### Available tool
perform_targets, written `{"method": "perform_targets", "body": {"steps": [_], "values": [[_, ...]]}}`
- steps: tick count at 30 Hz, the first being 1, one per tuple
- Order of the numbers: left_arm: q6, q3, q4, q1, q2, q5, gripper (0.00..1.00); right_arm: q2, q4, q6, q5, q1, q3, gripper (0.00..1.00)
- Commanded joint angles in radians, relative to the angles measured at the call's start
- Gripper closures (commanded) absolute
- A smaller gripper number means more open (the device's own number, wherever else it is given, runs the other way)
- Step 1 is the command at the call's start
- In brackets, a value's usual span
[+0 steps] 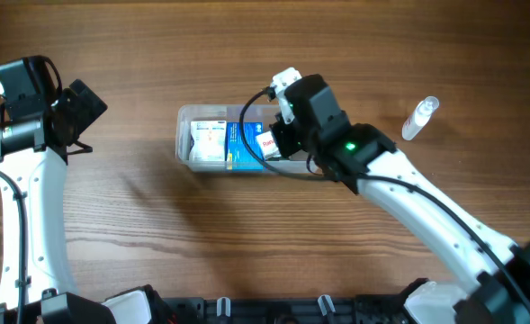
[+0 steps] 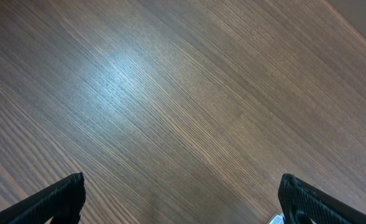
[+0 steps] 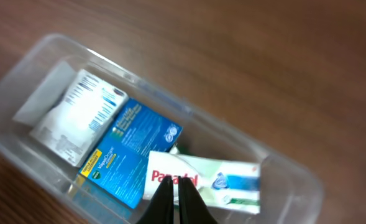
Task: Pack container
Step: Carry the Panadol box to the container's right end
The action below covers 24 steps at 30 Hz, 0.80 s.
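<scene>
The container (image 1: 183, 135) is a clear rectangular tub in the middle of the table. In the right wrist view the container (image 3: 281, 163) holds a white box (image 3: 77, 115), a blue box (image 3: 130, 152) and a white Panadol box (image 3: 223, 180) that lies tilted at its right end. My right gripper (image 3: 175, 182) hovers over the Panadol box with its fingers pressed together and nothing between them. From overhead the right gripper (image 1: 279, 142) is over the tub's right end. My left gripper (image 1: 80, 106) is far left, open over bare wood (image 2: 181, 184).
A small clear bottle (image 1: 419, 119) lies on the table to the right of the tub, beyond my right arm. The wooden tabletop (image 1: 247, 225) stretches around the tub. Black fixtures line the front edge.
</scene>
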Motion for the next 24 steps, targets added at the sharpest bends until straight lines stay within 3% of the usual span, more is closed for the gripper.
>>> {"method": "perform_targets", "body": {"steps": [1, 6, 7, 8, 10, 11, 14, 24], "values": [[0.005, 0.001, 0.001, 0.005, -0.009, 0.001, 0.00, 0.087, -0.005, 0.204, 0.024, 0.003, 0.016, 0.96], [0.005, 0.001, 0.001, 0.005, -0.009, 0.001, 0.00, 0.117, -0.011, 0.449, 0.024, 0.003, 0.016, 0.95], [0.005, 0.001, 0.001, 0.005, -0.009, 0.001, 0.00, 0.117, -0.011, 0.495, 0.024, 0.003, 0.016, 0.88], [0.005, 0.001, 0.001, 0.005, -0.009, 0.001, 0.00, 0.117, -0.010, 0.575, 0.024, 0.003, 0.016, 0.74], [0.005, 0.001, 0.001, 0.005, -0.009, 0.001, 0.00, 0.117, -0.007, 0.759, 0.011, 0.003, 0.016, 0.63], [0.005, 0.001, 0.001, 0.005, -0.009, 0.001, 0.00, 0.117, -0.004, 0.807, -0.007, 0.003, 0.016, 0.52], [0.005, 0.001, 0.001, 0.005, -0.009, 0.001, 0.00, 0.117, 0.000, 0.955, -0.048, 0.003, 0.016, 0.00], [0.005, 0.001, 0.001, 0.005, -0.009, 0.001, 0.00, 0.139, -0.001, 1.314, -0.060, -0.001, 0.016, 0.00]]}}
